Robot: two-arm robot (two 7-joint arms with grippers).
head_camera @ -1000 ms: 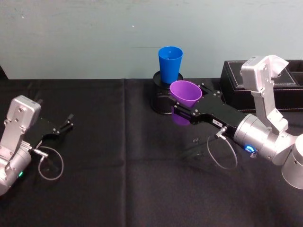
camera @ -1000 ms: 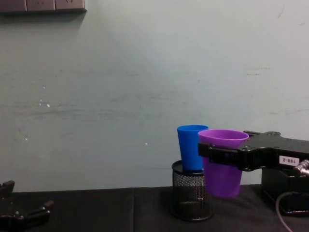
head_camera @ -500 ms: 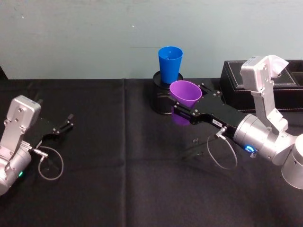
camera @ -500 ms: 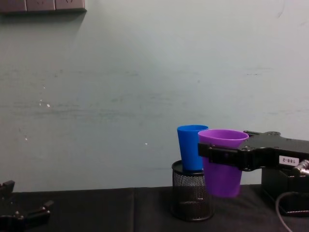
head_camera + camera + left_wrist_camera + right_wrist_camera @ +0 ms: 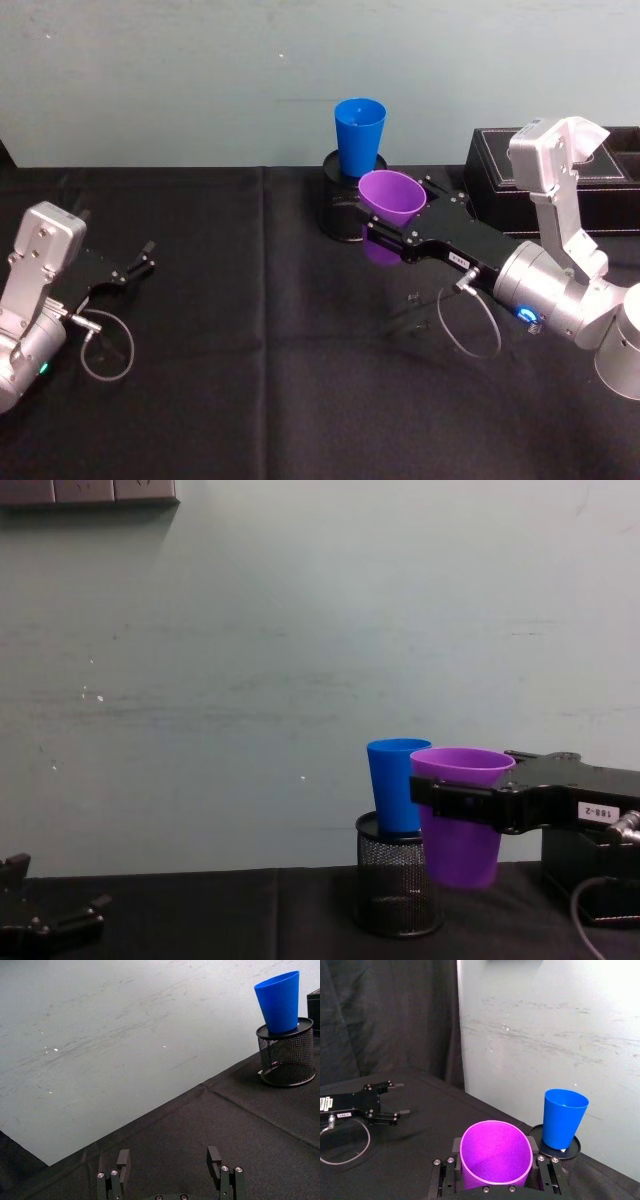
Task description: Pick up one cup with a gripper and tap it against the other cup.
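A table draped in matte black cloth (image 5: 250,400), creased in a line down its middle, stands against a pale grey-green wall (image 5: 150,80) marked with faint scuffs. At the back right corner of the table sits a black rectangular box with white stitching (image 5: 610,195). The silver-grey right arm (image 5: 550,290), with a glowing blue ring light, reaches in from the table's right edge; a small white label on its black clamp seems to read 188-2. The right gripper (image 5: 495,1149) has its fingers clamped on the smooth purple plastic tapered cup (image 5: 460,825), held upright above the cloth, just beside the bright blue plastic tapered cup (image 5: 359,135); I cannot tell whether they touch. The blue cup stands upright on a black mesh pen holder (image 5: 398,890) near the back edge. The left gripper (image 5: 168,1160) rests near the left edge, its fingers spread wide and empty.
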